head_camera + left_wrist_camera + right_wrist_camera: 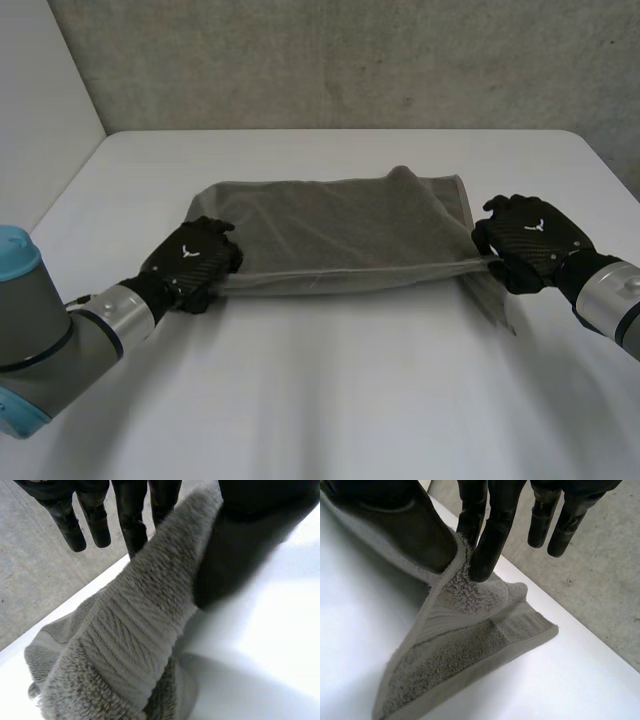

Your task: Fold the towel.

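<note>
Grey towel point(340, 235) lies mid-table on the white table point(330, 400), toward the far side, stretched sideways between the two hands with its near edge pulled taut and raised a little. Left hand point(195, 262) is at the towel's near left corner. In the left wrist view the cloth point(125, 645) is pinched between the thumb point(260, 500) and two fingers point(132, 525), the other fingers hanging free beside it. Right hand point(528, 240) is at the near right corner, and a flap of towel hangs below it onto the table. In the right wrist view the thumb point(415, 530) and two fingers point(492, 535) clamp the towel's hem point(455, 655), other fingers loose. Far edge of the towel rests flat. Grey concrete wall point(350, 60) stands behind the table.
</note>
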Controlling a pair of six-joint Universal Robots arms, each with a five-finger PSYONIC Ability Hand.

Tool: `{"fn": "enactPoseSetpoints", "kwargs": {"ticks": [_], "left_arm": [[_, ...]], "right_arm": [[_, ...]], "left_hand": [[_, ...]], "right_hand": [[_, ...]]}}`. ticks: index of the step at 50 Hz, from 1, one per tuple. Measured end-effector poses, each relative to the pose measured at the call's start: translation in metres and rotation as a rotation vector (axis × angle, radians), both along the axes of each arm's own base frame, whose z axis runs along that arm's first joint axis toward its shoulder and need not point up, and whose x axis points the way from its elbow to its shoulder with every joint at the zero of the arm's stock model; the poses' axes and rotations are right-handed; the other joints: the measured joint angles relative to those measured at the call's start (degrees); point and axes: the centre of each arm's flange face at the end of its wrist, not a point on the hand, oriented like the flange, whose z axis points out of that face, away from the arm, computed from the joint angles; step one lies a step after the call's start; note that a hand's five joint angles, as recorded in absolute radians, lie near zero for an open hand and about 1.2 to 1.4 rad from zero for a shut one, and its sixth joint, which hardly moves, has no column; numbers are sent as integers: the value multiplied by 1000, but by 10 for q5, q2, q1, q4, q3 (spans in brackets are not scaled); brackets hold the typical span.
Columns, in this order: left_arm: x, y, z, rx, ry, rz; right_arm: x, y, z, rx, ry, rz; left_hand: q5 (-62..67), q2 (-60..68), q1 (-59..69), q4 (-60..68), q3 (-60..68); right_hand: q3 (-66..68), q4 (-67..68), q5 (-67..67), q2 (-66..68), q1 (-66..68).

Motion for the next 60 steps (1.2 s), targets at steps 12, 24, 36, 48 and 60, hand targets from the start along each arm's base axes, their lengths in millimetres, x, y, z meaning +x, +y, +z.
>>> {"fn": "enactPoseSetpoints", "kwargs": {"ticks": [12,24,36,48,60], "left_arm": [[-2,6,3,29,19,57],[4,3,5,28,13,145],[8,-3,4,17,-7,185],[19,-6,4,32,-22,242],[18,1,26,25,-9,233]], "right_arm": [[0,-1,2,12,-25,-18],[-2,-1,3,23,-22,-24],[-9,-5,4,25,-16,-43],[-25,-11,6,64,-13,-95],[-26,-7,19,70,-17,-98]], "left_hand": [[-173,-140,-140,0,0],[-173,-141,-140,0,0],[-137,-126,-119,0,0],[249,276,249,0,0],[250,285,249,0,0]], "right_hand": [[0,0,0,0,0],[0,0,0,0,0],[0,0,0,0,0],[0,0,0,0,0],[0,0,0,0,0]]}}
